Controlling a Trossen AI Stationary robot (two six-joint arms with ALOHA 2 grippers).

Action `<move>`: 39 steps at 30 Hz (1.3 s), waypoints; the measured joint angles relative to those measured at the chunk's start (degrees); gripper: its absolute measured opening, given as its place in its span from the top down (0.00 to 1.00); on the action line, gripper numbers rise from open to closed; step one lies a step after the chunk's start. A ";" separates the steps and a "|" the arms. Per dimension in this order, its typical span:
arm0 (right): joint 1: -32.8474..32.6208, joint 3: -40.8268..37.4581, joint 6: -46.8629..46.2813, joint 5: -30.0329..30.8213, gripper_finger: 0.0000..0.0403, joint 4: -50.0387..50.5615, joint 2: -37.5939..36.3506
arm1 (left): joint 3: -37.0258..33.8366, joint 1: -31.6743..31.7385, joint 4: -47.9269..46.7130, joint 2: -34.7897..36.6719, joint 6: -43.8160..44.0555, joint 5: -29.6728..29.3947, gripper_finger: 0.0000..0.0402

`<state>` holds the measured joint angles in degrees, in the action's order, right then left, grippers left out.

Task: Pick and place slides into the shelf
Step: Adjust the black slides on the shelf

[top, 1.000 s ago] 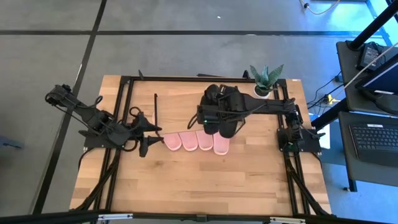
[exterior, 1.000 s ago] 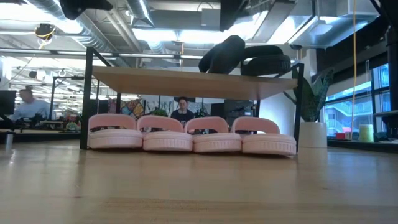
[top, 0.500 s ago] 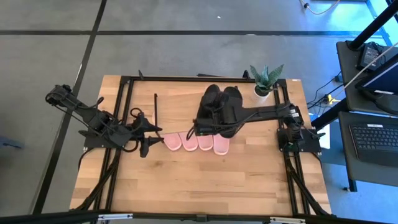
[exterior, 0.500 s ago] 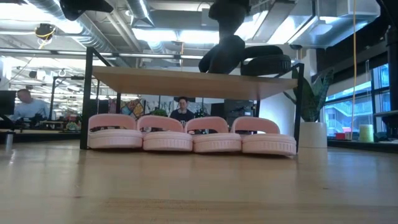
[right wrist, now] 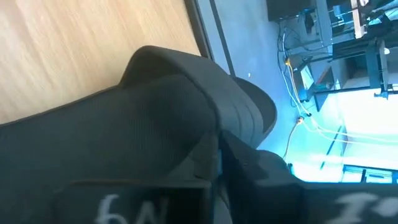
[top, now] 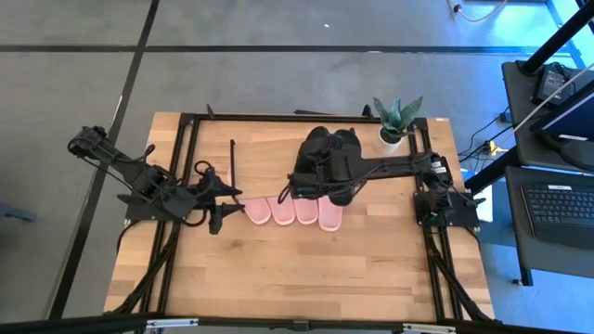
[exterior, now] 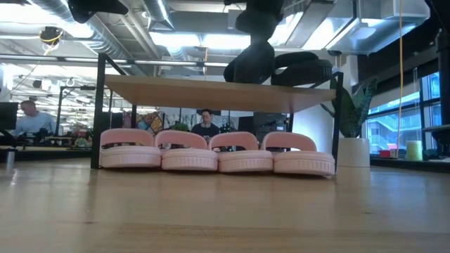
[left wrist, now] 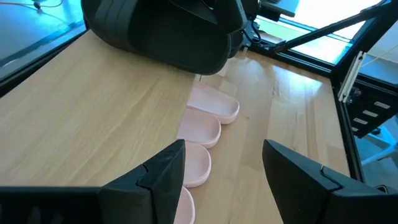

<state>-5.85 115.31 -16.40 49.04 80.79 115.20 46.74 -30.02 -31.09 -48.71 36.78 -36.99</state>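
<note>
Two black slides lie on the shelf's light wood top board. One black slide stands tilted and leans on the other black slide. My right gripper is directly above the tilted one and shut on it. Several pink slides stand in a row on the table under the shelf, heels toward the near edge. My left gripper waits open at the row's left end, touching nothing. My right gripper comes from above, pointing down, and is shut on the tilted black slide at its ribbed wide strap. The fingers fill the bottom of the wrist view and hide the exact place. The slide's upper end is at the gripper; its lower end is on the shelf's board.
A potted plant stands at the table's far right corner, beside the shelf. Black frame rails run along the table's left, right and far sides. Bare wood lies between the pink slides and the near edge.
My right gripper has come down from above the shelf onto the tilted black slide and shifted a little toward the near edge. The slide stays leaning on the other black slide.
</note>
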 joint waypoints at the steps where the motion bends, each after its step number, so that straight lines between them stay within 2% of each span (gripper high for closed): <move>1: 0.13 0.02 0.03 0.04 0.96 -0.02 0.00 | 0.00 0.00 0.02 0.00 0.01 0.00 0.49; 6: 0.36 -0.06 -1.20 3.18 0.99 -0.20 -0.03 | 0.00 0.00 0.02 0.00 0.01 -0.02 0.49; 18: 0.18 -0.10 -2.78 3.75 1.00 -3.99 -3.81 | 0.00 0.06 0.27 0.00 0.07 -0.40 0.49; 34: 0.05 -0.10 -2.66 0.55 1.00 -12.90 -4.42 | 0.00 1.62 0.22 0.00 0.12 0.15 0.49; 39: 0.05 -3.73 -2.20 -1.00 1.00 -17.30 -4.36 | 0.00 1.61 0.20 0.00 0.12 0.35 0.49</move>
<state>-5.80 111.58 -18.60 48.04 63.48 110.83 46.74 -28.40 -30.89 -48.71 36.91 -36.64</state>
